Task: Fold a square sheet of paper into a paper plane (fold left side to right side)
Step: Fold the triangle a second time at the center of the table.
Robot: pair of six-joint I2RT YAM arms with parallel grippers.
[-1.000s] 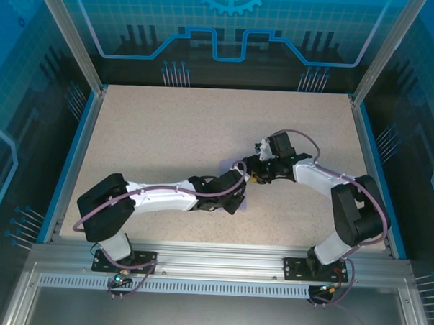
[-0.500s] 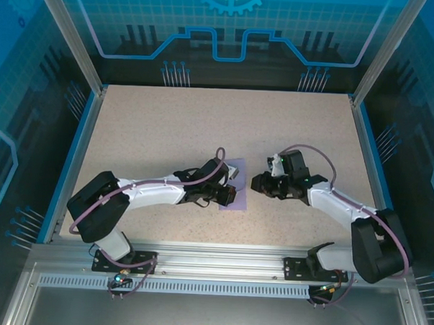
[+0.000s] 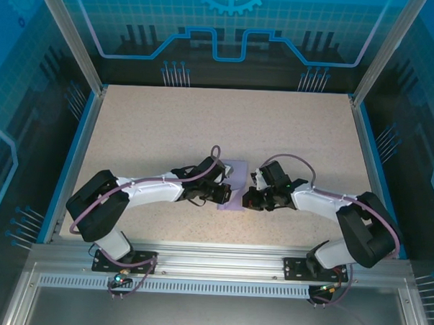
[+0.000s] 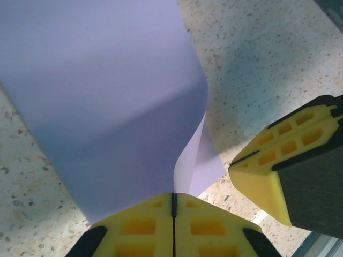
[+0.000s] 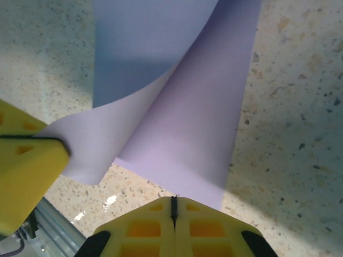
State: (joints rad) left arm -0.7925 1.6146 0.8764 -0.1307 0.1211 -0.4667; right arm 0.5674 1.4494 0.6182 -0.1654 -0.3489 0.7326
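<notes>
The square sheet of paper [image 3: 239, 172] lies on the table [image 3: 168, 124] about midway between the left and right edges, a little nearer to the near edge than to the far one, and the two grippers meet over it. The left gripper [image 3: 226, 194] reaches in from the left and the right gripper [image 3: 251, 200] from the right; their tips are close together at the near part of the sheet. In the left wrist view the left gripper [image 4: 173, 196] has its yellow fingers pressed together with no gap, and the pale lavender sheet [image 4: 118, 96] runs down into the line where they meet, so this gripper has hold of the paper. The held side is lifted from the table and bends over the rest of the sheet in a soft curve, not a sharp crease; a lower layer shows under it. The right gripper [image 4: 239, 167] is just beside that lower layer, with its tip at the paper's corner. In the right wrist view the right gripper [image 5: 172, 201] is also fully closed, and the near edge of the flat layer [image 5: 187, 123] comes up to its fingertips; whether that edge is really between them I cannot tell. At the left of this view the left gripper [image 5: 51, 142] pinches the curled corner, which hangs above the table.
</notes>
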